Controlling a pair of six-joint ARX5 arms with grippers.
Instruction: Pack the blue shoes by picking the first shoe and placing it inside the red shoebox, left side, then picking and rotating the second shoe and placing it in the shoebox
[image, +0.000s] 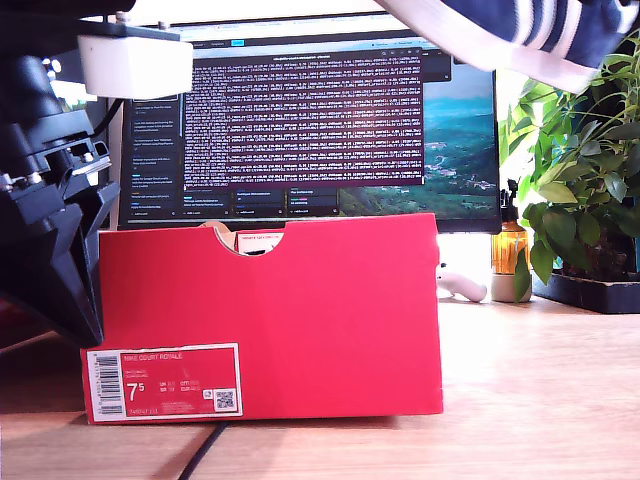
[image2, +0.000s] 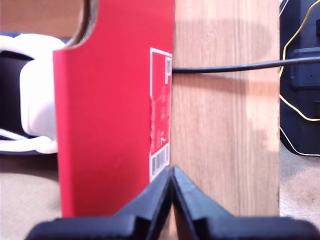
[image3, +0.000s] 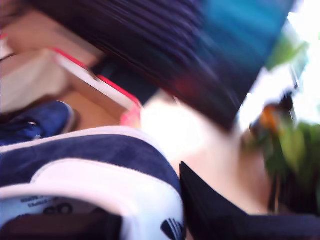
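Observation:
The red shoebox (image: 300, 320) stands on the wooden table, its 7.5 label facing the exterior camera. One blue shoe (image: 540, 35) hangs high at the exterior view's top right, white sole showing. My second gripper is shut on this shoe (image3: 100, 160) at the heel, with one black finger (image3: 215, 210) beside it. That view is blurred. Another blue shoe (image3: 37, 122) lies inside the shoebox (image3: 100, 82). My first gripper (image: 88, 330) is shut on nothing, fingertips together (image2: 171, 172), low at the exterior view's left by the box's label face (image2: 105, 125).
A monitor (image: 310, 110) stands behind the box. Potted plants (image: 585, 170), an amber bottle (image: 508, 245) and a white object (image: 462, 285) sit at the exterior view's right. A black cable (image: 205, 450) runs out from under the box.

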